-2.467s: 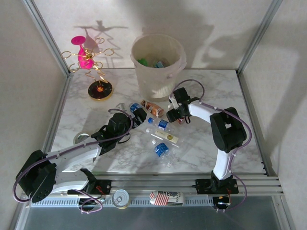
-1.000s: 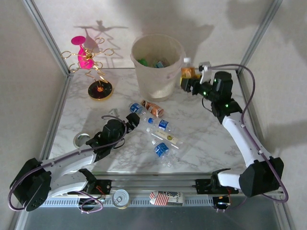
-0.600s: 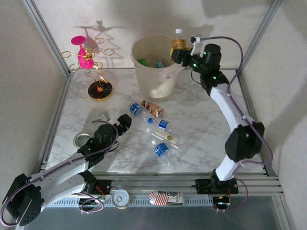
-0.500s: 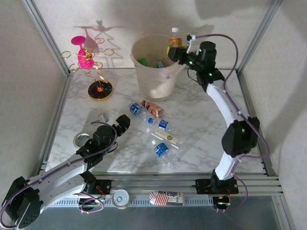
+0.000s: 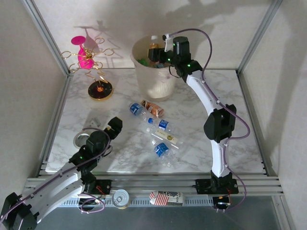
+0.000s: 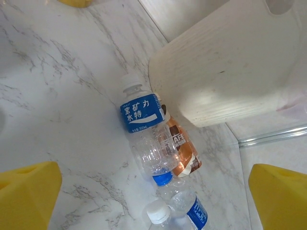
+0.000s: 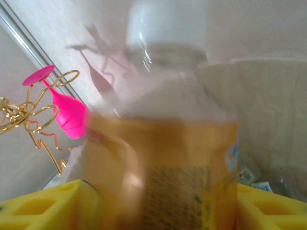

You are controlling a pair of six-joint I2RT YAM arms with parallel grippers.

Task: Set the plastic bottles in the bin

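The right hand (image 5: 155, 52) hangs above the mouth of the bin (image 5: 154, 85) with an orange-labelled bottle (image 7: 163, 143) standing upright between its yellow pads (image 7: 33, 207), white cap up. The bottle is blurred in the wrist view and its sides run right up to both pads, so I cannot tell whether the hand grips it or has let go. Below the hand, down inside the bin, a few green and blue bottles lie at the bottom. Off to the hand's left stands a pink-and-gold wire ornament (image 7: 53, 108). The left hand (image 5: 115, 125) sits low over the tabletop (image 5: 201, 100), spread wide with nothing between its pads (image 6: 26, 191). Just ahead of it lies a clear blue-labelled bottle (image 6: 144, 129), and a brown-labelled bottle (image 6: 183, 148) lies touching that one on its far side. The bin's ribbed wall rises just beyond them both. A white-capped bottle (image 6: 178, 211) lies nearer the hand, to its right, with two more bottles (image 5: 163, 143) on the tabletop further right of that hand.
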